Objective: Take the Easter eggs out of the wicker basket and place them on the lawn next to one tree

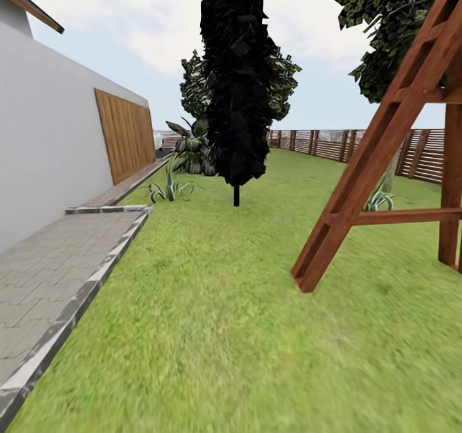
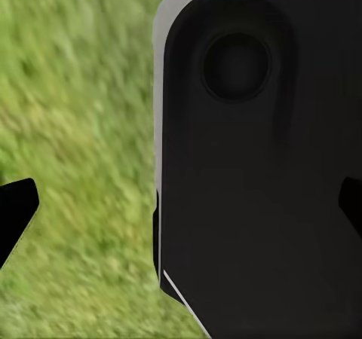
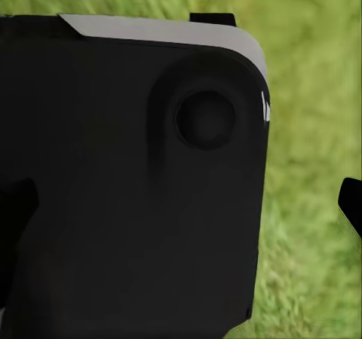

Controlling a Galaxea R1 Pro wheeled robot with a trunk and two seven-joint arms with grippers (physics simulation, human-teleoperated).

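Observation:
The lawn (image 1: 212, 330) stretches ahead of me as wide green grass. The Easter eggs and the wicker basket are out of view. A tree (image 1: 385, 29) with green leaf clusters rises at the far right, its pale trunk partly hidden behind a wooden frame. My left gripper (image 2: 181, 207) is open, its dark fingertips (image 2: 16, 211) far apart above grass and a black robot body panel (image 2: 256, 166). My right gripper (image 3: 185, 203) is open too, with nothing between its fingertips (image 3: 351, 203).
A dark conifer (image 1: 236, 80) stands mid-lawn ahead. A slanted wooden frame (image 1: 378, 144) stands on the right. A grey paved patio (image 1: 51, 279) and a white wall (image 1: 45, 144) run along the left. Spiky plants (image 1: 168, 189) and a slatted fence (image 1: 333, 144) lie farther back.

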